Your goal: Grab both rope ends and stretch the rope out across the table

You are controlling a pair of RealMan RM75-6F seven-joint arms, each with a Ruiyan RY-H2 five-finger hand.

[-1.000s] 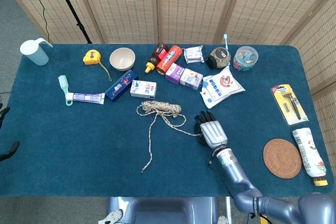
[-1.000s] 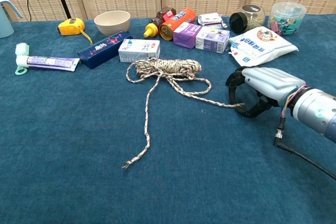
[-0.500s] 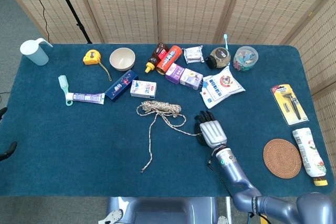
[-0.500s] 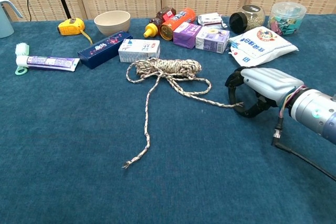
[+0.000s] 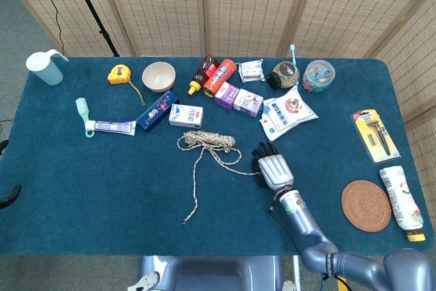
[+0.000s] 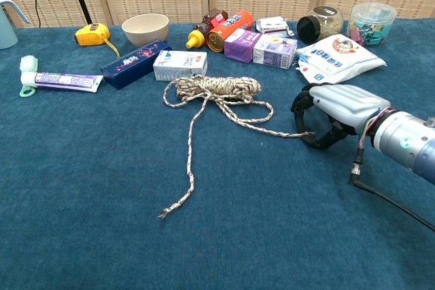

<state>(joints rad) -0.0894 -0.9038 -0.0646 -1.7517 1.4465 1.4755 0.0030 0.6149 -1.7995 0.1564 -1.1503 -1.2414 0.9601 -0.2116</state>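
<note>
A speckled rope (image 5: 208, 142) (image 6: 216, 89) lies coiled at the table's middle. One free end (image 5: 185, 221) (image 6: 164, 212) trails toward the front edge. The other end runs right to my right hand (image 5: 273, 169) (image 6: 333, 113), which rests on the cloth with fingers (image 6: 300, 109) curled down over that end (image 6: 304, 134), pinching it against the thumb. Of my left hand only dark tips (image 5: 8, 197) show at the left edge of the head view, far from the rope; how they stand is unclear.
Along the back stand a bowl (image 5: 159, 75), tape measure (image 5: 119, 73), bottles (image 5: 218, 76), small boxes (image 5: 185, 115), a snack bag (image 5: 289, 113) and jars (image 5: 318, 74). A toothpaste tube (image 5: 112, 127) lies left; a cork coaster (image 5: 366, 205) and razor pack (image 5: 375, 135) lie right.
My right hand has stayed in place, still curled over the rope end. The dark tips at the left edge slid a little further out of view.
</note>
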